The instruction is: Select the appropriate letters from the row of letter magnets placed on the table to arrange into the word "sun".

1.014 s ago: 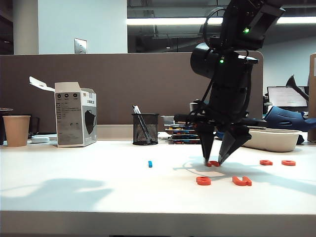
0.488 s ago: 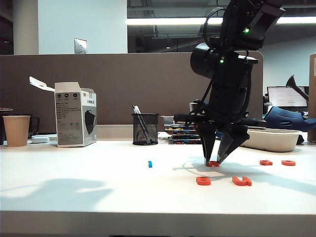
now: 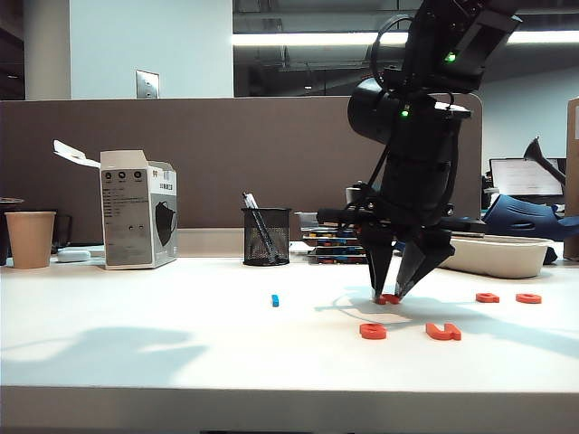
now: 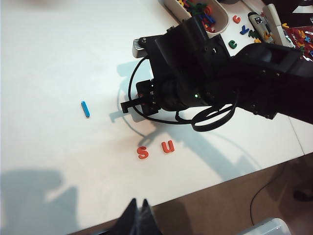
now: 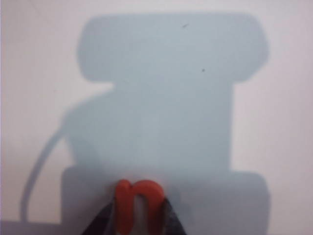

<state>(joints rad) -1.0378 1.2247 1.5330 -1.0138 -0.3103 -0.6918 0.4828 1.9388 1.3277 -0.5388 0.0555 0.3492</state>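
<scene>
My right gripper point(image 3: 390, 291) points down at the table point(image 3: 136, 353), right of centre, and is shut on the orange-red letter n point(image 3: 390, 298), which sits at the table's surface. In the right wrist view the n point(image 5: 139, 203) stands between the two dark fingers point(image 5: 103, 221). In front of it lie the s point(image 3: 373, 331) and the u point(image 3: 443, 331), side by side; the left wrist view shows the same s point(image 4: 143, 152) and u point(image 4: 167, 146). My left gripper point(image 4: 138, 203) hangs shut and empty above the table's front edge, outside the exterior view.
A blue magnet point(image 3: 275, 299) lies left of the right arm, and two more orange-red letters point(image 3: 488, 297) lie at the right. A paper cup point(image 3: 30, 239), a box point(image 3: 137, 210), a mesh pen holder point(image 3: 266, 236) and a white bowl point(image 3: 498, 255) line the back, before the partition point(image 3: 226, 163).
The right gripper's fingers have closed in on the n, which stays in place. Both arms are otherwise still.
</scene>
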